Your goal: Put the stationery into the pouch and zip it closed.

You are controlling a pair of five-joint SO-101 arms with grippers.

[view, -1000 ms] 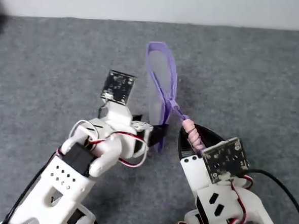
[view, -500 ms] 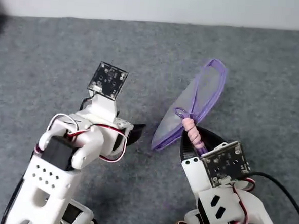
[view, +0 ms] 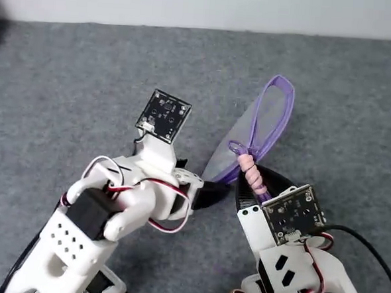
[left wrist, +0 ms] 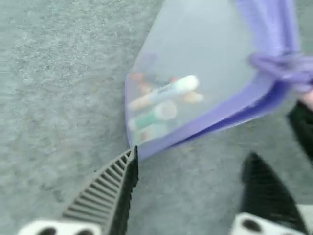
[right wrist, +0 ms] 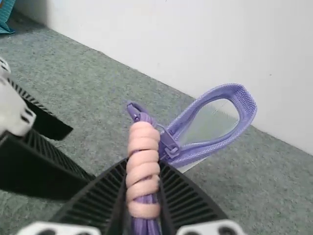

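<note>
A translucent purple pouch [view: 263,121] lies slanted on the grey carpet, its mouth gaping as a loop [right wrist: 215,117] at the far end. Through its wall I see several pens and markers [left wrist: 164,93] inside. My right gripper [view: 250,183] is shut on the pink coiled zipper pull [right wrist: 143,166], which hangs from the purple slider [view: 236,148]. My left gripper [left wrist: 191,156] stands open just short of the pouch's near corner [left wrist: 134,147], with nothing between its fingers. In the high view the left gripper [view: 203,190] sits beside the pouch's near end.
Grey carpet [view: 332,88] covers the table up to a white wall [view: 204,7] at the back. The left arm's black fingers [right wrist: 34,147] show close beside the right gripper. Open carpet lies to the far left and far right.
A second ago the left gripper was at the pouch's near end; it drew back left while the pouch swung right. It has now come back to the near corner.
</note>
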